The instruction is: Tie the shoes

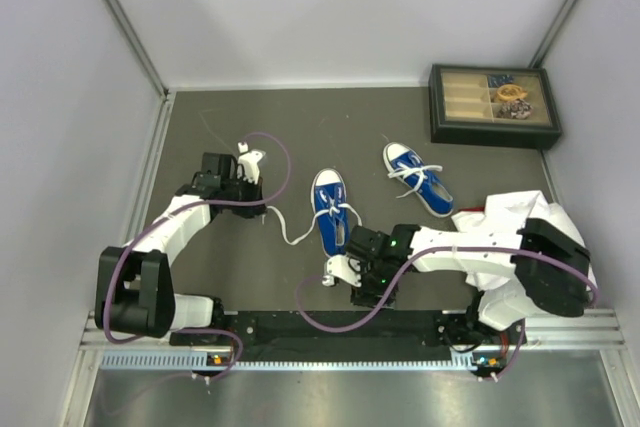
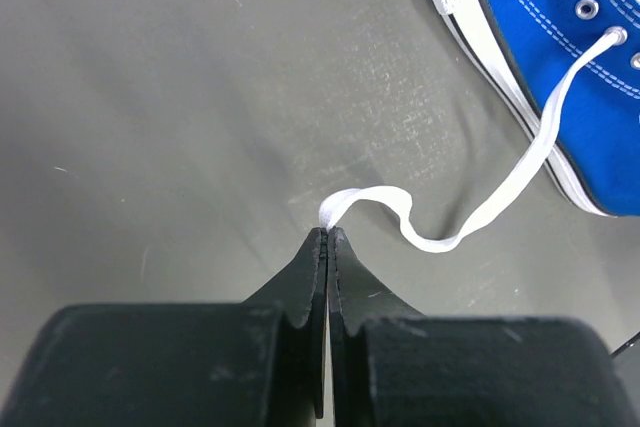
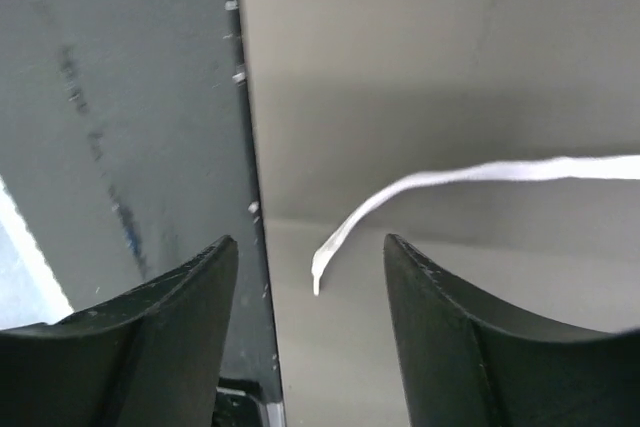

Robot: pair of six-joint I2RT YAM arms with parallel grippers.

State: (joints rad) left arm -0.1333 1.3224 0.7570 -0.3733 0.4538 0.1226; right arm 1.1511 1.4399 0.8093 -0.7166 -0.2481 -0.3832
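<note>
Two blue shoes with white toe caps lie on the grey mat: the nearer shoe (image 1: 333, 209) in the middle, the other shoe (image 1: 418, 177) to its right. My left gripper (image 2: 328, 231) (image 1: 260, 206) is shut on the end of the nearer shoe's long white lace (image 2: 500, 197), which curls back to that shoe (image 2: 560, 57). Just in front of the shoe's heel, my right gripper (image 3: 310, 239) (image 1: 335, 272) stands open. The tip of the other lace end (image 3: 330, 247) hangs between its fingers without touching them.
A dark compartment box (image 1: 493, 105) sits at the back right. A white cloth (image 1: 505, 212) lies under the right arm. The black front rail (image 3: 120, 147) runs right beside the right gripper's left finger. Grey walls close in both sides.
</note>
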